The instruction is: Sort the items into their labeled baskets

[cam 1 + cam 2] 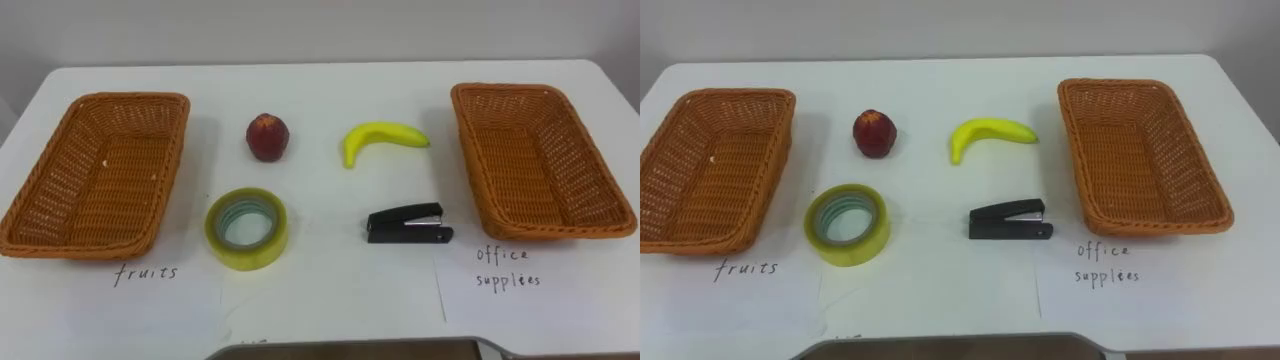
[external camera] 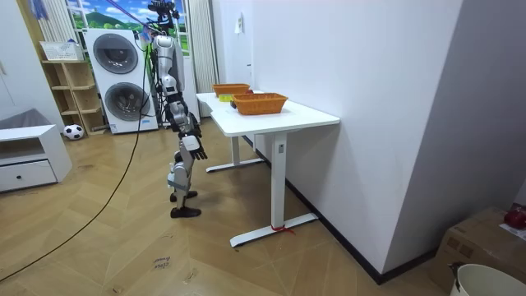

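Two brown wicker baskets stand on the white table [image 1: 330, 290]. The left basket [image 1: 100, 100] has a paper label reading "fruits" [image 1: 146, 272] in front of it and holds nothing. The right basket [image 1: 500, 92], labelled "office supplies" [image 1: 508, 266], is also bare inside. Between them lie a red fruit [image 1: 268, 136], a yellow banana [image 1: 380, 138], a roll of yellowish tape [image 1: 272, 236] and a black stapler [image 1: 405, 223]. In the room view I stand at the table's long side, and my right hand [image 2: 194, 146] hangs low beside my body, below the tabletop.
The table [image 2: 283, 122] stands against a white wall. Behind me are two stacked washing machines [image 2: 119, 78], a wooden shelf [image 2: 70, 86] and a low white drawer unit [image 2: 29, 156]. Open wooden floor lies around me.
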Controlling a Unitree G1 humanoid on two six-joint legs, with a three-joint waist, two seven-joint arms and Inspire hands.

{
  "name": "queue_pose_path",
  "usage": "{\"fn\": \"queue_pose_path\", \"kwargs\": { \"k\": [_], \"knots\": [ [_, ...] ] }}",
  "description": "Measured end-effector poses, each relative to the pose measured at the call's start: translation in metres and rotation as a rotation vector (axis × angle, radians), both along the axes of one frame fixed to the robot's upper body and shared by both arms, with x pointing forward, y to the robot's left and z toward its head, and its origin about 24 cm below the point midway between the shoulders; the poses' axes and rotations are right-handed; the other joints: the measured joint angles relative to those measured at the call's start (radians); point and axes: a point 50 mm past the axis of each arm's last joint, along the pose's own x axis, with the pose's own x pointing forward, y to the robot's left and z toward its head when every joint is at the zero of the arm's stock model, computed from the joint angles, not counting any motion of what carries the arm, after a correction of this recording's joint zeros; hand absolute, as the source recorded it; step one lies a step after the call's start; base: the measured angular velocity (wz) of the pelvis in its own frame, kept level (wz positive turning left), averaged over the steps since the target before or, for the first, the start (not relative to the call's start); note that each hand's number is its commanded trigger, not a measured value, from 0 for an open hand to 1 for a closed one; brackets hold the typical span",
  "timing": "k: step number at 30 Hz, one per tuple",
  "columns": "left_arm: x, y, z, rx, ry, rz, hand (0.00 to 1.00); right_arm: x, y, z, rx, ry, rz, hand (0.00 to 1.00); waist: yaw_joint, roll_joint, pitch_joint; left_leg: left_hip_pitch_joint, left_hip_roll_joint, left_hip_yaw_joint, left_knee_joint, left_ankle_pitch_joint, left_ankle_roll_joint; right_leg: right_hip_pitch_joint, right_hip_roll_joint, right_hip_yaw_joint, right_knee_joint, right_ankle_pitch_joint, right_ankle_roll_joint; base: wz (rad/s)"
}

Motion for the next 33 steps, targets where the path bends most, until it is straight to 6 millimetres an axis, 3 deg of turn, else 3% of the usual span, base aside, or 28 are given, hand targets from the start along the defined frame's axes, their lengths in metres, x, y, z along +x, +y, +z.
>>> {"fn": "queue_pose_path", "kwargs": {
  "k": [16, 28, 33],
  "knots": [
    [-0.001, 0.003, 0.000, 0.017, 0.000, 0.029, 0.00, -0.007, -0.003, -0.001, -0.008, 0.025, -0.017, 0.00, -0.001, -0.017, 0.0014, 0.000, 0.000, -0.004, 0.000, 0.000, 0.000, 0.001, 0.000, -0.001, 0.000, 0.000, 0.000, 0.00],
    [-0.021, 0.017, 0.002, 0.057, 0.033, 0.140, 0.00, -0.030, -0.018, -0.001, -0.126, 0.126, -0.191, 0.00, -0.018, -0.039, -0.0013, 0.023, 0.000, -0.001, -0.006, 0.000, 0.000, 0.020, 0.001, 0.012, 0.000, 0.000, 0.000, 0.00],
    [-0.029, 0.025, 0.003, 0.100, 0.050, 0.172, 0.00, -0.032, -0.032, 0.002, -0.193, 0.128, -0.350, 0.00, -0.037, -0.048, -0.0028, 0.024, 0.002, 0.000, 0.004, -0.010, 0.002, 0.026, 0.002, 0.014, 0.003, 0.000, 0.000, -0.03]
  ]
}}
